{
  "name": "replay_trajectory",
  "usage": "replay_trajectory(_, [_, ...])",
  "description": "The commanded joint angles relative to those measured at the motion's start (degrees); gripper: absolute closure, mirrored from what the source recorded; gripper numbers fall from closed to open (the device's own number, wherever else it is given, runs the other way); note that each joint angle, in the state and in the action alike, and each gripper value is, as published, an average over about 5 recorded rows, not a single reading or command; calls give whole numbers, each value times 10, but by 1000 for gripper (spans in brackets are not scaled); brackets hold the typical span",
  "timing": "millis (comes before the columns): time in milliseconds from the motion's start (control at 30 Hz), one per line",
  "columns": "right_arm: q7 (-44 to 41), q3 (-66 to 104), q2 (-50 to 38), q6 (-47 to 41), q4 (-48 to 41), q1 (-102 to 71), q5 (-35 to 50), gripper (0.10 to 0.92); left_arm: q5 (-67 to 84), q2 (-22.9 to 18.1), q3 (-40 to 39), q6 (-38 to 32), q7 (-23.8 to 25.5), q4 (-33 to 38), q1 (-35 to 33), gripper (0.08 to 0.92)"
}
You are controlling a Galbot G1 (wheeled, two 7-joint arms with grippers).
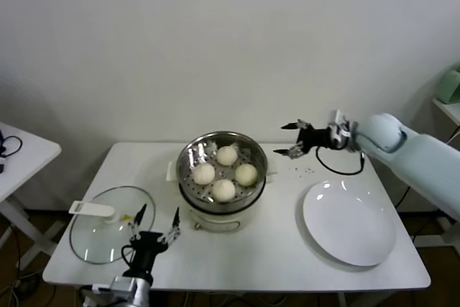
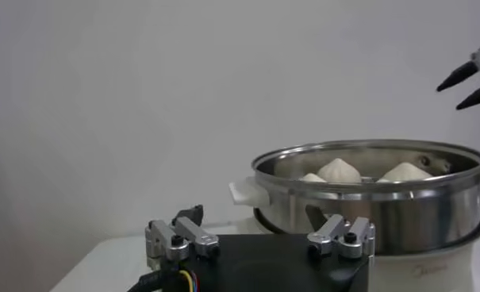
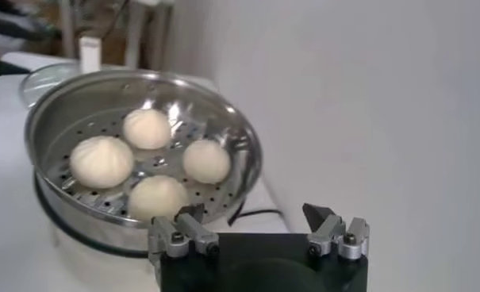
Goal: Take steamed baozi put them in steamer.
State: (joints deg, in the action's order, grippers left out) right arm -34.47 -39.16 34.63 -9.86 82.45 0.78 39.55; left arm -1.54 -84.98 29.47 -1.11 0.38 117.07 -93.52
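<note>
Several cream-white steamed baozi [image 1: 223, 190] lie together on the perforated floor of the round steel steamer [image 1: 185, 160] at the table's middle. The right wrist view shows the baozi [image 3: 101, 161] inside the steamer [image 3: 248, 152]. My right gripper [image 1: 280, 139] hovers open and empty to the right of the steamer, above the table, and appears in its own view too [image 3: 254, 213]. My left gripper [image 1: 159, 211] stands open and empty near the table's front edge, in front of the steamer [image 2: 414, 224], whose wall partly hides the baozi [image 2: 338, 170].
A round glass lid [image 1: 108, 239] with a white handle lies at the front left. A flat white plate [image 1: 348, 222] sits at the right. Dark crumbs [image 1: 307, 172] lie behind the plate, and a black cable [image 1: 338, 169] hangs from my right arm. A side table [image 1: 25, 154] stands at far left.
</note>
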Motion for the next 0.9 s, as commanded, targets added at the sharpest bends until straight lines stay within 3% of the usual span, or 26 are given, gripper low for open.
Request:
replay_trajectory(33, [148, 549, -22, 103, 129, -532, -97, 203, -19, -2, -7, -1, -7, -1, 0, 177])
replay_trajectory(267, [180, 734, 160, 189, 155, -738, -164, 203, -16, -2, -7, 3, -17, -6, 4, 177])
replay_trajectory(533, [180, 799, 353, 240, 200, -876, -174, 203, -4, 2, 18, 2, -16, -9, 1, 177])
replay_trajectory(900, [164, 813, 425, 275, 210, -937, -175, 203, 6, 8, 29, -3, -11, -1, -13, 177])
